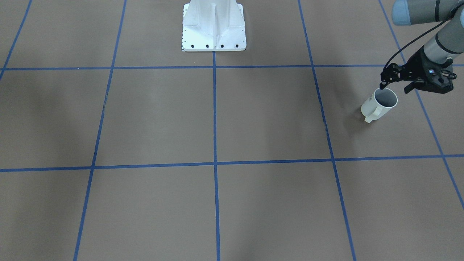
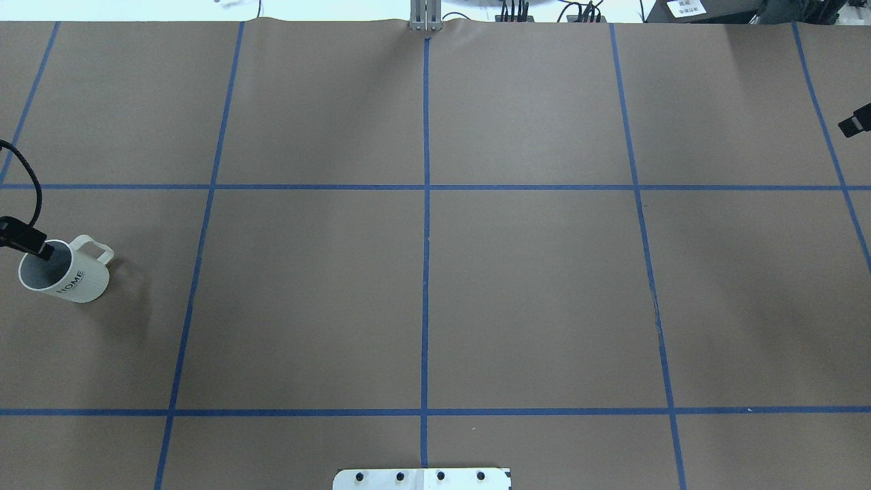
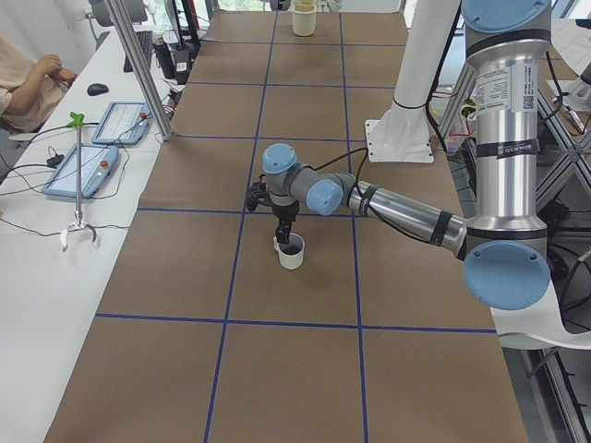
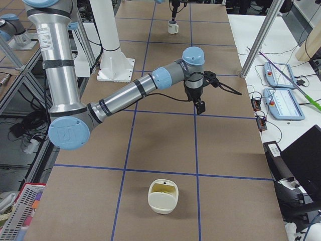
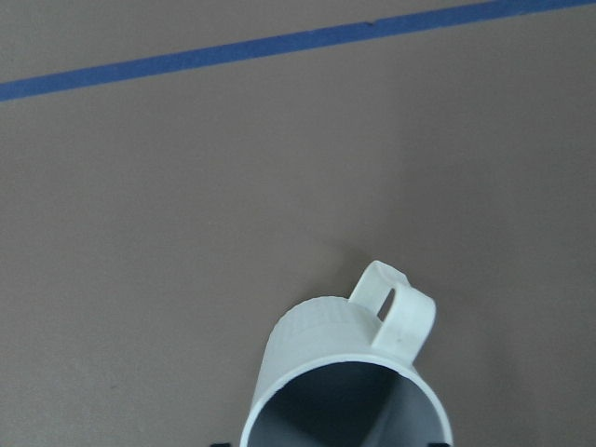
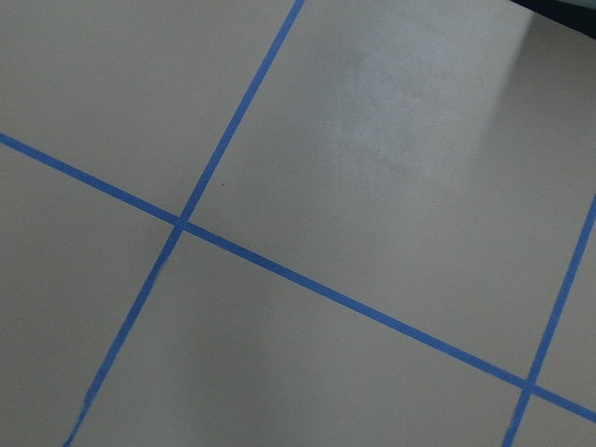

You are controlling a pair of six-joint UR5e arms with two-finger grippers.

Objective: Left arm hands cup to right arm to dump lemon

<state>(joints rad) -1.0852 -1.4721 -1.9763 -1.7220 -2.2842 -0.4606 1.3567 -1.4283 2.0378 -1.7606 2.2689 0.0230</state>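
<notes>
You're looking at a brown table (image 2: 531, 286) gridded in blue tape (image 2: 426, 272) | white bench (image 3: 37, 277) runs alongside the table, two pendants (image 3: 81, 171) on it | aluminium post (image 3: 136, 65) at the table's edge | soft, even light over the table

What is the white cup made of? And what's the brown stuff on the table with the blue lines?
The cup looks like glazed ceramic, though hard plastic is possible. It has white walls, a thick rim, a moulded loop handle and printed letters. The table cover looks like matte brown paper, flat and dull with faint creases. The blue lines look like stuck-on tape.
</notes>
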